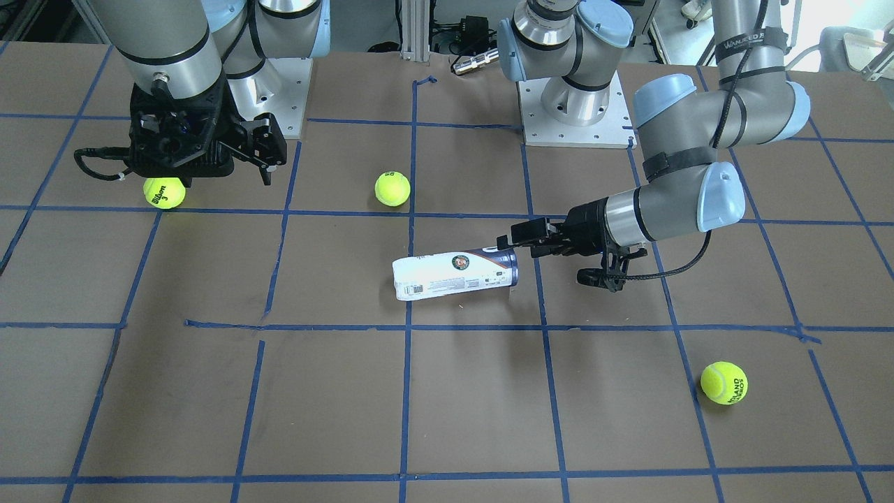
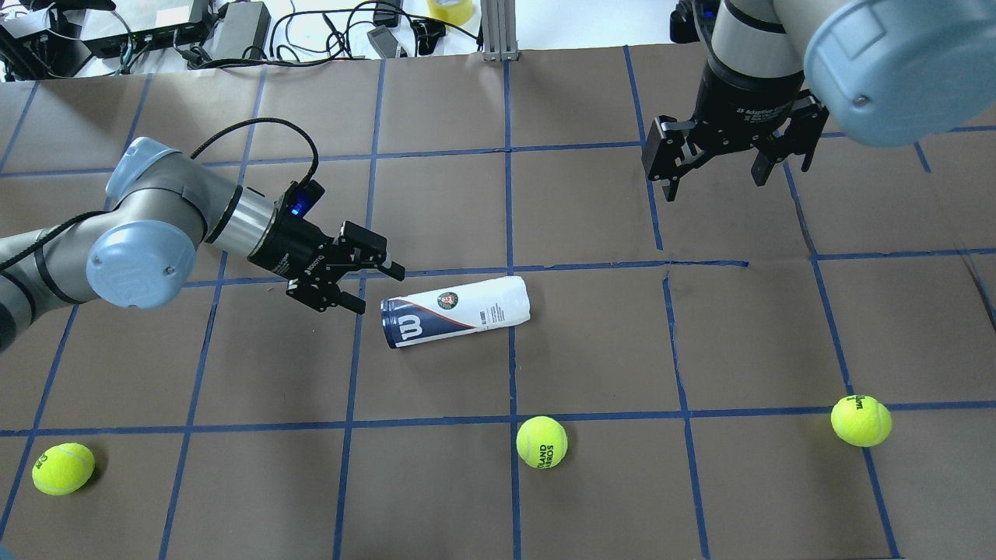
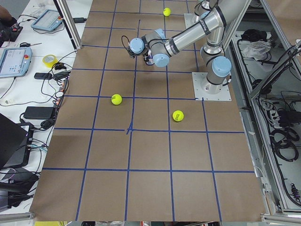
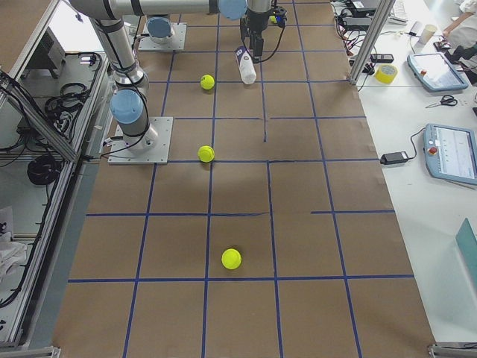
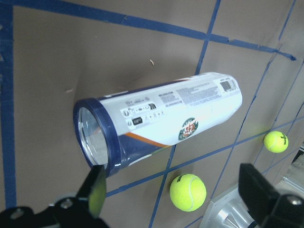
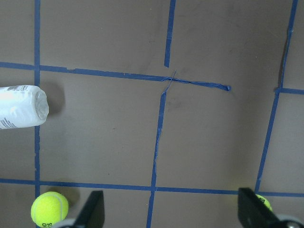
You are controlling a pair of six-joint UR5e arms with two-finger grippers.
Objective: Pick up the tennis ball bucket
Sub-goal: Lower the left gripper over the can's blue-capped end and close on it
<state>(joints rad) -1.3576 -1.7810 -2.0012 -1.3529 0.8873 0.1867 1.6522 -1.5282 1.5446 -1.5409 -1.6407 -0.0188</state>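
Brown table [image 2: 591,210], blue tape grid [image 2: 507,194], tennis ball bucket [image 2: 455,311] flat, left claw [image 2: 379,289] and right claw [image 2: 713,187] spread

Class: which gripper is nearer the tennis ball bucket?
Left. The left gripper is just off the navy end of the tennis ball bucket; the right gripper hangs far beyond its white end.

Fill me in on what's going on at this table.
The left gripper, open, is lined up at the navy end of the tennis ball bucket, which lies on its side on the table; nothing is lifted yet. The right gripper hangs open well away. Four tennis balls lie loose.
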